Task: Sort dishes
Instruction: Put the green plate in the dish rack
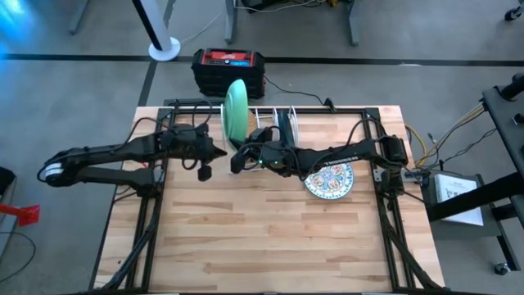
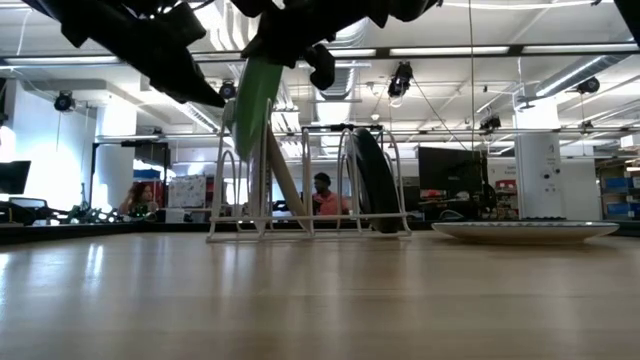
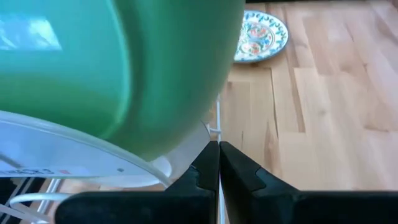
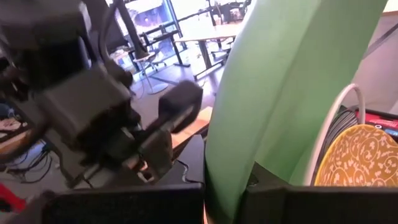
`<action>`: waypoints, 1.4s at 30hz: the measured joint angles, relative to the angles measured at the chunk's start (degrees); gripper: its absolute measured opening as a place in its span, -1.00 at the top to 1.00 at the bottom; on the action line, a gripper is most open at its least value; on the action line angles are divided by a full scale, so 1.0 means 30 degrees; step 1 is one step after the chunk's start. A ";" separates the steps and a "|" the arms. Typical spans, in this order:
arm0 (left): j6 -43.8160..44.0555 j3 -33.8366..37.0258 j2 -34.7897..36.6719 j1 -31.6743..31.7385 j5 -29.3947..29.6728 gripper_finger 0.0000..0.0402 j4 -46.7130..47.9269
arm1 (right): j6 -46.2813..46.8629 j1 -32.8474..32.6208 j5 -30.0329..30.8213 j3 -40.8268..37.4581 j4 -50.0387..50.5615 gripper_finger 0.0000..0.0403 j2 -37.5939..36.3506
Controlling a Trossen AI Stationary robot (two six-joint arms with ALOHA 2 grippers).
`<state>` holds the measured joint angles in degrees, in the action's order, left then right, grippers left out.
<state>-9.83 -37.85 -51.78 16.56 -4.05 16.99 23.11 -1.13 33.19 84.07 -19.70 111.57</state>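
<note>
A plain light green plate (image 1: 236, 111) stands on edge at the left end of the white wire rack (image 1: 270, 115), with my right gripper (image 1: 237, 158) shut on it. A dark teal plate (image 2: 375, 180) stands in a rack slot. A mustard-yellow patterned plate (image 4: 360, 155) shows behind a rack wire. The white plate with the blue floral pattern (image 1: 329, 180) lies flat on the table, partly under my right arm. My left gripper (image 3: 219, 165) is shut just beside the green plate's near rim (image 3: 199, 134); I cannot tell whether it touches. My right gripper pinches the green plate's rim (image 4: 230, 180) between its two fingers, one on each face, at the side toward the table's near edge. The fingers come roughly level from the table's right. The plate stands on edge and tilted (image 2: 255, 100), its lower rim among the rack's left wires.
A black and red box (image 1: 228, 70) sits behind the table's far edge, close to the rack. Open wood (image 1: 262, 246) fills the near half of the table. People sit in the room beyond the table in the low view.
</note>
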 joint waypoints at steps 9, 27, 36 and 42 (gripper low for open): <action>0.0309 0.0000 0.0954 0.0000 0.0007 1.00 -0.0006 | -0.0070 0.0007 -0.0527 -0.0004 0.0197 0.99 0.0518; 0.0387 0.0000 0.1075 0.0000 0.0044 1.00 0.0070 | 0.1056 -0.0044 -0.0787 0.0007 0.1096 0.95 0.1297; 0.0453 0.0000 0.1075 0.0000 0.0058 1.00 0.0249 | 0.1061 -0.0036 -0.1048 0.0007 0.1117 0.80 0.1297; 0.0453 0.0000 0.1075 0.0000 0.0175 1.00 0.0365 | 0.1221 -0.0049 -0.1188 0.0006 0.1099 0.83 0.1297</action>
<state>-8.47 -37.85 -48.56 16.56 -3.53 18.09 26.77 -1.27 29.63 84.09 -16.40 115.46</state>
